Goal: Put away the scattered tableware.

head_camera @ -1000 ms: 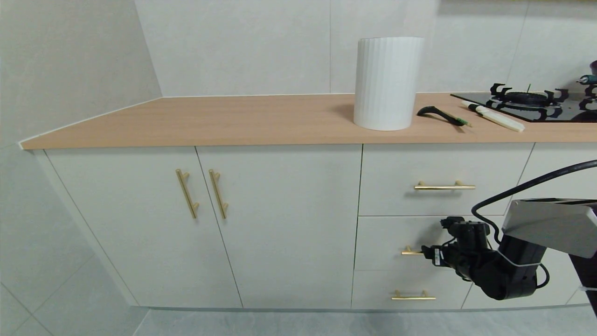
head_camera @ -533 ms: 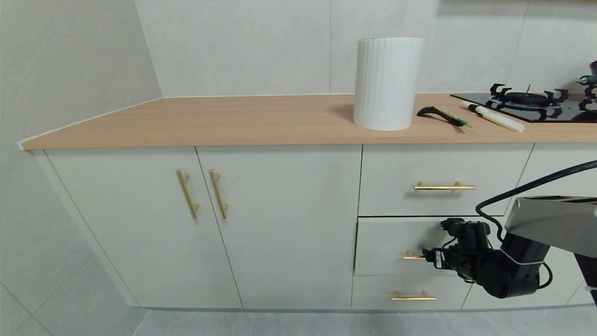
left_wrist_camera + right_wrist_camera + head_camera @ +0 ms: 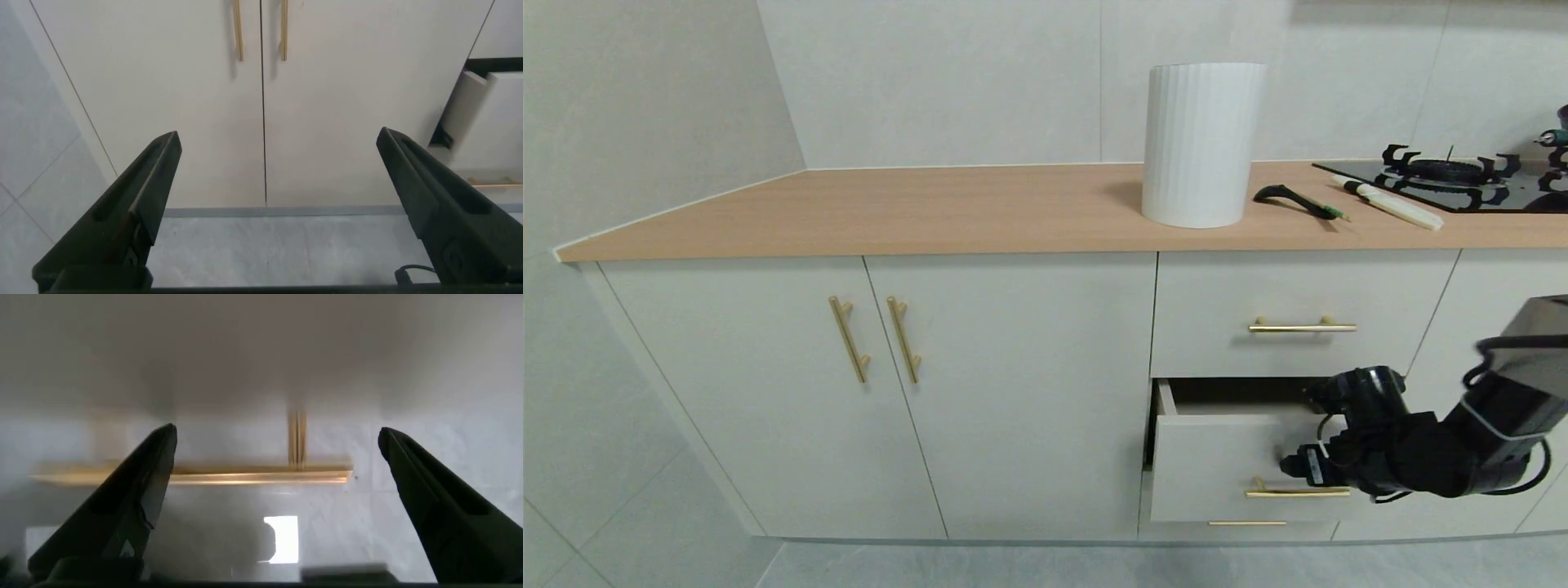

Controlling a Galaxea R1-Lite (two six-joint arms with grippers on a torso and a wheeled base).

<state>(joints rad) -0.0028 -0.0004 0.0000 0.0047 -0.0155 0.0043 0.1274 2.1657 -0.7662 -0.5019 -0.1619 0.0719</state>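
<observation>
**Lying loose on the worktop: two utensils, well above an open drawer**

Resting on the wooden worktop (image 3: 931, 212) are two pieces of tableware, both high above the right gripper (image 3: 1289, 469) and well apart from it. One is a short utensil with a curved black handle (image 3: 1289, 197) and a thin green tip. The other is a long cream-coloured utensil (image 3: 1392, 206) with a dark band near its far end. They lie close together without touching. The cream one lies along the left edge of the black gas hob (image 3: 1445, 175).

A tall white ribbed canister (image 3: 1202, 143) stands upright on the worktop, almost straight above the gripper and just beside the black-handled piece.

The right gripper sits at the front of the middle drawer (image 3: 1217, 461), which stands open. Its fingers (image 3: 139, 490) are spread wide, and the brass handle (image 3: 1297, 492) runs across the gap between them. Whether they touch the bar cannot be told. A small white tag on the gripper carries print too small to read.

The left gripper (image 3: 278, 143) hangs low with its fingers spread, holding nothing. It faces the double cupboard doors (image 3: 261, 98) and their two upright brass handles.
</observation>
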